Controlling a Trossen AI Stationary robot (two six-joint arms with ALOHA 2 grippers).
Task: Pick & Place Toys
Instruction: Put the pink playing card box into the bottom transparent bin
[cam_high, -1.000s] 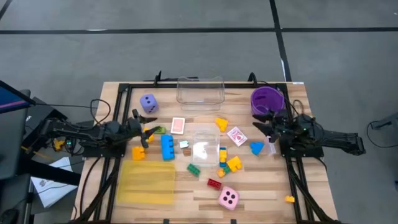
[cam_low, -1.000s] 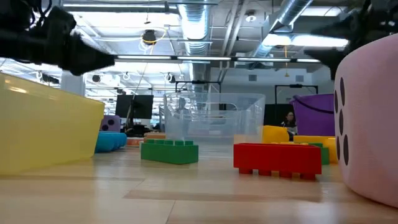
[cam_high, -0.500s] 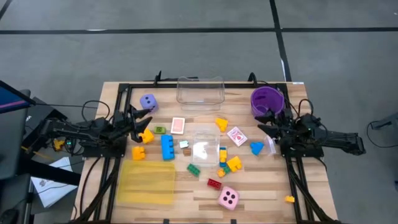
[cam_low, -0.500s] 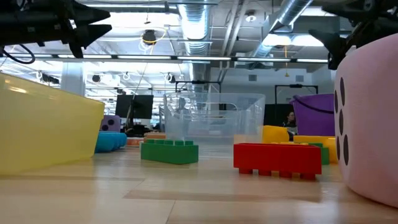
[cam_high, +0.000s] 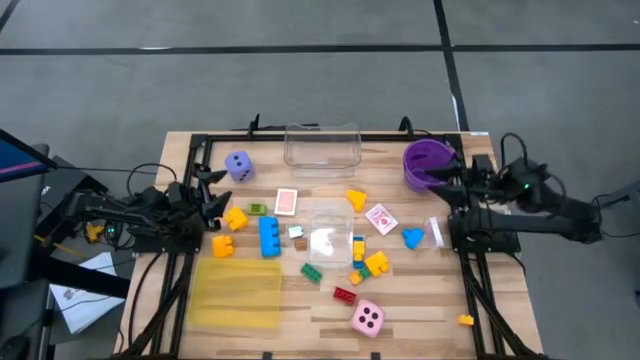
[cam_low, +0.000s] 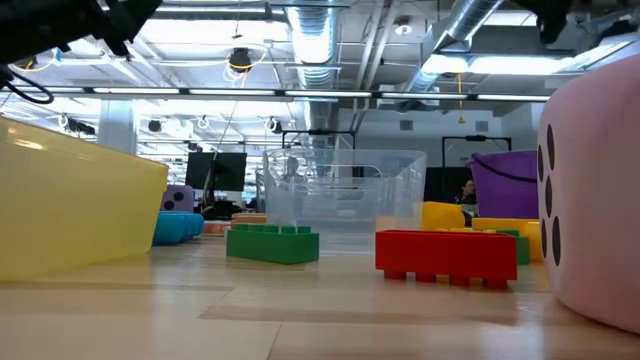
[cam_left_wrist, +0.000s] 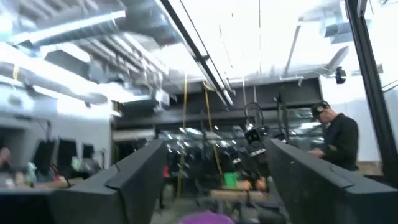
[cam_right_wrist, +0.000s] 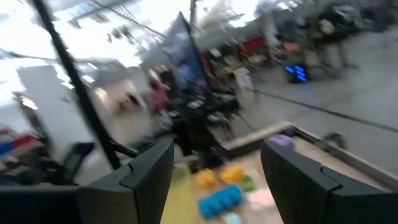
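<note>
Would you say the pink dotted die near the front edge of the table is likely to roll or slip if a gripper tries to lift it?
The pink die looks large beside the bricks, so it probably needs wide-open jaws. Its flat faces and rounded corners suggest it would tumble one face rather than keep rolling if nudged. It looks soft and light for its bulk, so likely forgiving, though I cannot confirm the material.

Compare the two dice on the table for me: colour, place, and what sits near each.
The purple die lies at the far left of the table, near the left gripper; the pink die lies at the near edge, right of centre, away from both grippers. The pink die has a red brick beside it; the purple die has nothing touching it. The pink die looks slightly larger. Both are dotted cubes resting loose on the wood.
</note>
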